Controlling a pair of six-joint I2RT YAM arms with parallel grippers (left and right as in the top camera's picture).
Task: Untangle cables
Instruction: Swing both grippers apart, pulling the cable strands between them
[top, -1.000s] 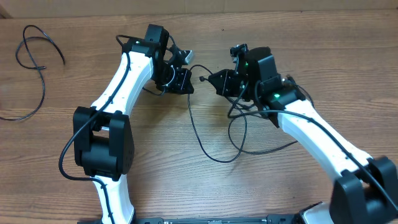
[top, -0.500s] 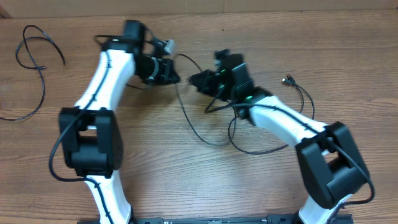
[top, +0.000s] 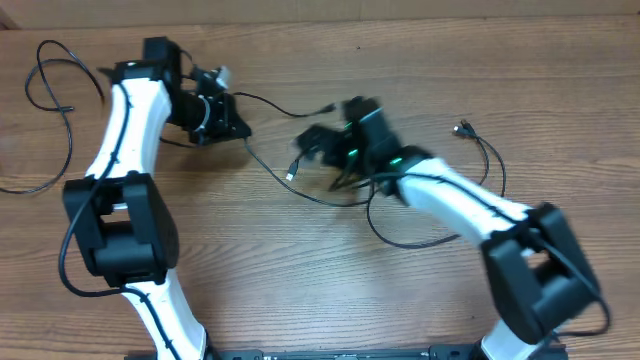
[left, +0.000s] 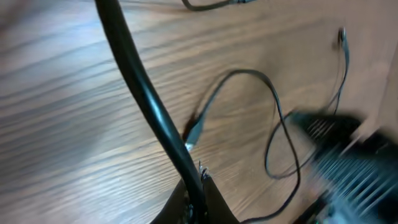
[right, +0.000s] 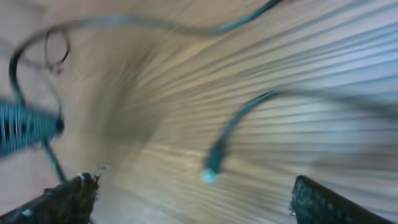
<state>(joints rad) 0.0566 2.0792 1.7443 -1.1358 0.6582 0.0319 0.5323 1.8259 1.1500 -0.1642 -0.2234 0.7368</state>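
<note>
Overhead, we see the left end effector (top: 226, 120) toward the upper left of the wooden surface (top: 300, 290). The right end effector (top: 312, 145) is near the middle, smeared by motion. The cables (top: 268, 165) trail between the two and loop under the right arm (top: 450, 195), one strand ending in a connector (top: 462, 127) off to the right. A separate cable (top: 70, 135) lies well apart at the far left. From this view we cannot tell either end effector's state.

Left wrist: the left end effector (left: 198, 202) is clamped on a held cable (left: 143, 93), which runs taut out of its tip and up across the frame. Beyond it a plug (left: 193, 132) and a slack loop (left: 273, 112) rest on the surface. The lower right is a blur.

Right wrist: the right end effector (right: 189, 199) stands wide apart with nothing between its fingers (right: 68, 198). A plug end (right: 210, 169) lies just ahead, untouched. Everything is streaked, so we cannot say which strand it belongs to.

We judge the step to be drawing one strand clear of the knot. To do it well, we would keep the left grip firm and pull slowly along the strand. We would set the right end effector on a crossing strand near the tangle rather than on a plug, so nothing snags. The crossings under the right arm are hidden, so we cannot tell which strand passes over which.
</note>
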